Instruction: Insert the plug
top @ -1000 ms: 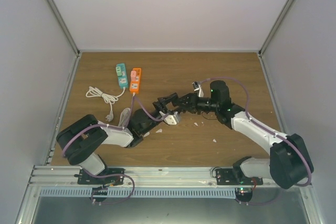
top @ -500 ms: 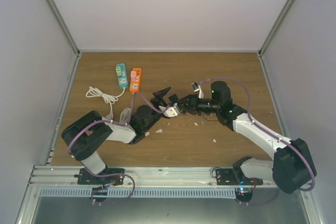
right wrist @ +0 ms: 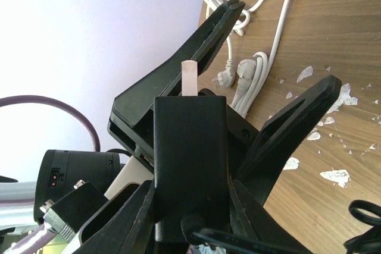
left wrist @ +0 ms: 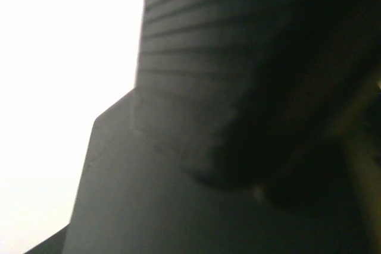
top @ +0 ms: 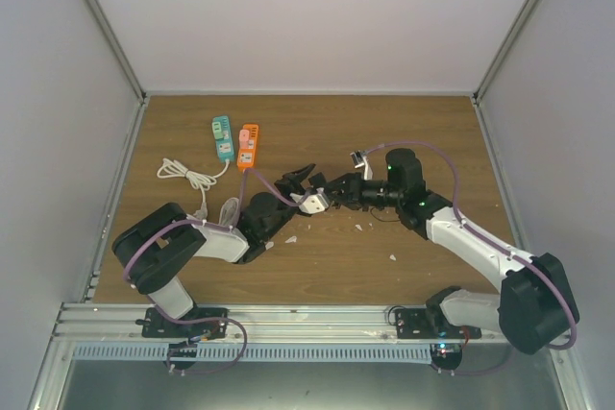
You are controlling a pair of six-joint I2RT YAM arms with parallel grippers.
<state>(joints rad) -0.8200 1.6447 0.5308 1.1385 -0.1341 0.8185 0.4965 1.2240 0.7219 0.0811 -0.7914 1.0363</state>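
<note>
Nearest to us in the right wrist view, the right gripper (right wrist: 190, 209) is clamped on the black rectangular plug (right wrist: 190, 147), which has a pale pin standing out of its far end. Just beyond, the left gripper (right wrist: 283, 46) holds its two black fingers spread apart on either side of that pin, and we cannot tell whether either one touches it. Only the overhead view places the plug: it sits between the two grippers over the middle of the brown wooden table (top: 404, 132), and there it looks black. Farther off, toward the far left corner, the orange power strip (top: 248, 146) lies just beside the teal power strip (top: 223, 138), with a coiled white cable (top: 187, 176) nearer the left edge. The left wrist view gives only a dark, blurred, ribbed surface against white glare, and we can make out nothing of the plug there.
</note>
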